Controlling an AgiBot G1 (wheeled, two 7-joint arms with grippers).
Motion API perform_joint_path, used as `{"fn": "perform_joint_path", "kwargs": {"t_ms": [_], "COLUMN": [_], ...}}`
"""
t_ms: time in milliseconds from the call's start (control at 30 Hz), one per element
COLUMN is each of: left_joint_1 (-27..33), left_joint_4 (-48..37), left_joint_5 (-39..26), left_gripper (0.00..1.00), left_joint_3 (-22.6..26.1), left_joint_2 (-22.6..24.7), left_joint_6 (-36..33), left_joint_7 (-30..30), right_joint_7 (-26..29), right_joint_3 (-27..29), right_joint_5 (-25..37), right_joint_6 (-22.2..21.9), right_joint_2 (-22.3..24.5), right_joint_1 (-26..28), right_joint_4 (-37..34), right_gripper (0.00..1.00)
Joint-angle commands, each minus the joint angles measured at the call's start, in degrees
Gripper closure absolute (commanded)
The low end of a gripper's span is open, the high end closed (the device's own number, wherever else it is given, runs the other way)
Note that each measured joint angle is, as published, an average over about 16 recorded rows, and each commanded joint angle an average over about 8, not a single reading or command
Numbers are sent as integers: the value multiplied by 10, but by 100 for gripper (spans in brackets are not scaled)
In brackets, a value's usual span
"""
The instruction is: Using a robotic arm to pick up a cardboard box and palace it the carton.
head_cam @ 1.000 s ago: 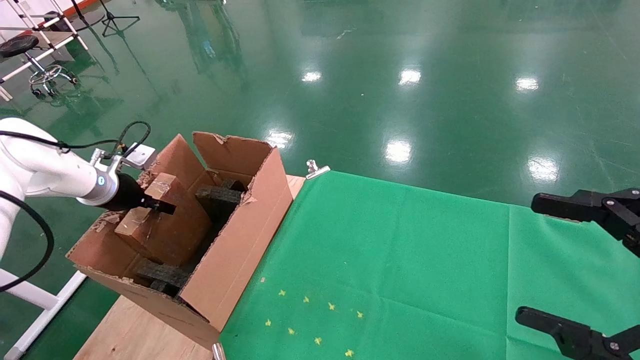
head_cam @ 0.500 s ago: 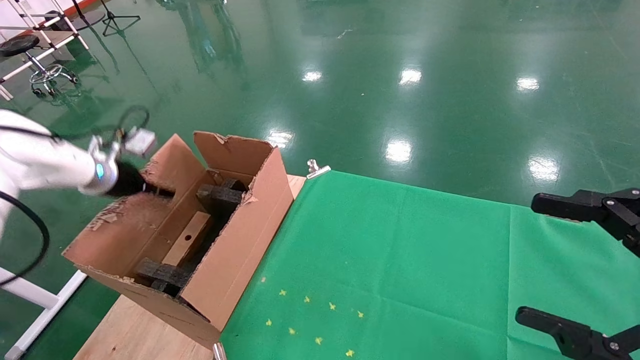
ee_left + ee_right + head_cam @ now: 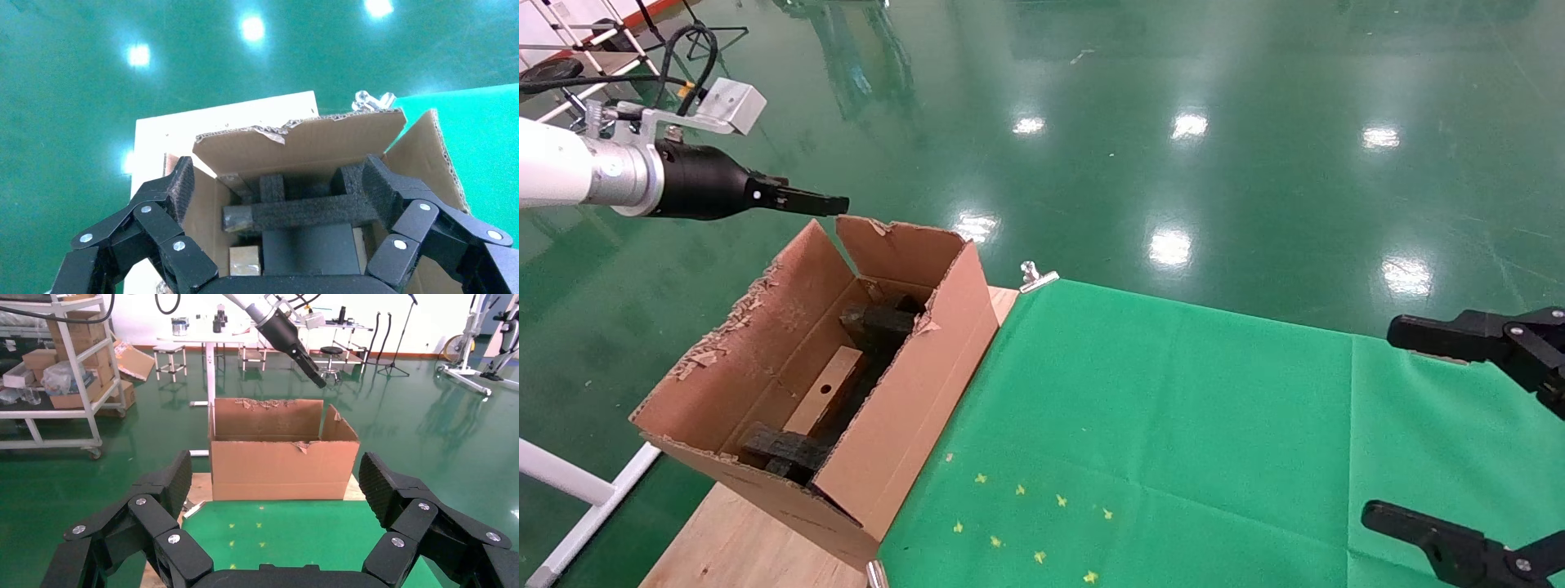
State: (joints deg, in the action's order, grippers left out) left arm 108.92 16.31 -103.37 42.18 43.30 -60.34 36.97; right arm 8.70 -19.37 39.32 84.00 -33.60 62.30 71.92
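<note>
A glossy green floor [image 3: 1254, 98] surrounds a worktop [image 3: 740, 543] of pale wood, mostly covered by a smooth green cloth [image 3: 1173, 425]. At its left end stands the carton [image 3: 903, 408], large, brown and corrugated, open-topped with ragged, torn edges. Inside, the cardboard box [image 3: 824, 397], a flat brown slab with a small round hole in its narrow edge, stands on edge between rough black foam blocks [image 3: 878, 320]. The robotic arm's left gripper [image 3: 834, 204] hangs above the carton's far corner, fingers [image 3: 174, 187] spread and empty. The right gripper [image 3: 278, 484], all black, sits parked over the cloth, fingers spread wide.
</note>
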Motion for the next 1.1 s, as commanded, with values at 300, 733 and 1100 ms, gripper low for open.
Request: {"fn": "perform_joint_path", "kwargs": {"t_ms": [300,733,1100], "left_joint_1": [-19,-121,-208], "left_joint_4": [39,158,261], "left_joint_5": [31,162,274], "left_gripper": [0,0,0], "left_joint_3": [-14,-69,-117], "left_joint_2": [-9,-26,-40], "left_joint_6": [-16,-69,-115], "left_joint_7": [-11,-67,-116], "right_joint_7": [0,0,0], "right_joint_3": [0,0,0], "right_joint_5": [0,0,0], "right_joint_6": [0,0,0], "right_joint_2": [0,0,0], "right_joint_1": [0,0,0], "right_joint_4": [0,0,0], "right_gripper": [0,0,0]}}
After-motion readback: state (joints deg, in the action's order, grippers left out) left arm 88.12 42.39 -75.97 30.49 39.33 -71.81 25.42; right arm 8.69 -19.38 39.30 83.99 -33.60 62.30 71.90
